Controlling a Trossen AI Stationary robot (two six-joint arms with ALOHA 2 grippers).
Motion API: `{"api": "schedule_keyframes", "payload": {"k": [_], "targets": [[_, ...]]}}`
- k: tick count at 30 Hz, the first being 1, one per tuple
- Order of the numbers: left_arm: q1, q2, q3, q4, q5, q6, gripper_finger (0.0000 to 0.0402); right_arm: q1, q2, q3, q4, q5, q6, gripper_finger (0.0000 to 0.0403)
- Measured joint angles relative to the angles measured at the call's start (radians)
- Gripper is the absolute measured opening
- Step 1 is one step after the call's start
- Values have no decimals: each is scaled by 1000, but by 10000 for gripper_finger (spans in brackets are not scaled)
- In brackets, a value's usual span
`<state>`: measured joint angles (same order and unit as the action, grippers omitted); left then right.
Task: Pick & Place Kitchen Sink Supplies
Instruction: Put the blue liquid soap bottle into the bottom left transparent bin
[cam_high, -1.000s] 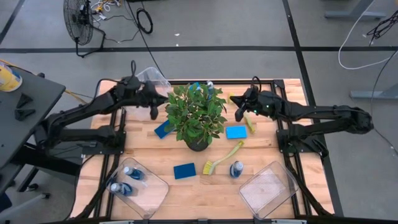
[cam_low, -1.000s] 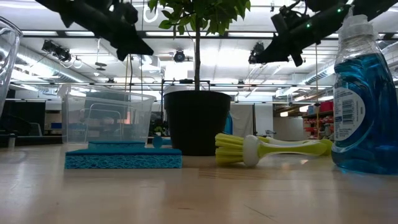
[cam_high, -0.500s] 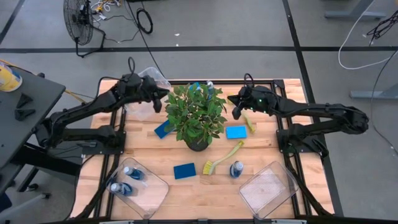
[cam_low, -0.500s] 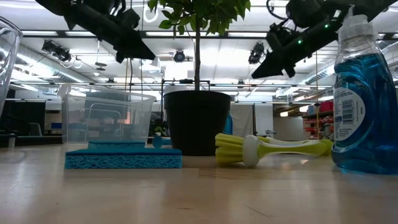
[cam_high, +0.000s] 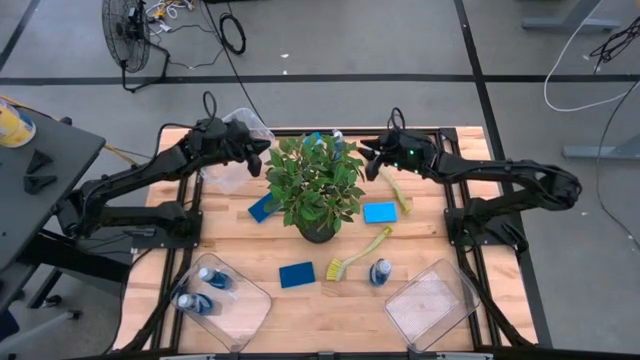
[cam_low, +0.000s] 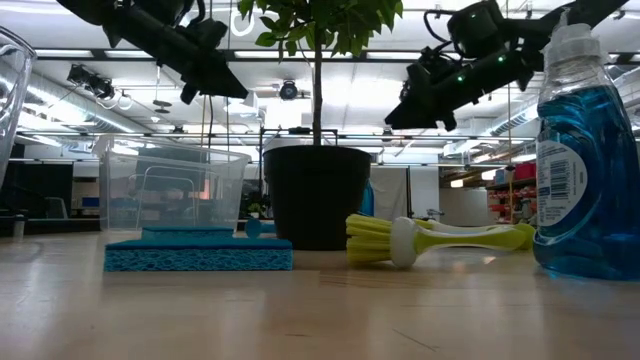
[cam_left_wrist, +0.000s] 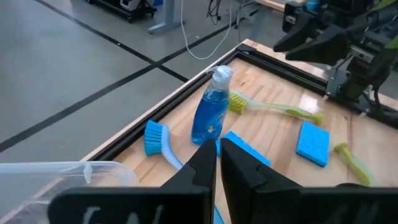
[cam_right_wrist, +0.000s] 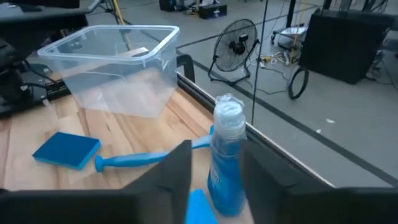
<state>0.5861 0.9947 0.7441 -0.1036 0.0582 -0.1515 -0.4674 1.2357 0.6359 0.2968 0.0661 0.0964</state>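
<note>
Left hand closed, facing upright blue bottle

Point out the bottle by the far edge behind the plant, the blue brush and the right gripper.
bottle (cam_right_wrist: 227, 163), right wrist view, blue body.
blue brush (cam_right_wrist: 134, 159), right wrist view, handle.
right gripper (cam_right_wrist: 214, 163), right wrist view, between its fingertips.

Plant foliage hides most of the rear bottle from above; near bottle cut by frame edge.
</note>
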Motion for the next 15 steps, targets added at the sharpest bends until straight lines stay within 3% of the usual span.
{"api": "schedule_keyframes", "payload": {"k": [8,15], "targets": [[0,0,0,0,-13,-21,28,-48,60,62,0,-114,-25,258],[0,0,0,0,-13,-21,28,-65,133,139,-30,-138,-65,308]]}}
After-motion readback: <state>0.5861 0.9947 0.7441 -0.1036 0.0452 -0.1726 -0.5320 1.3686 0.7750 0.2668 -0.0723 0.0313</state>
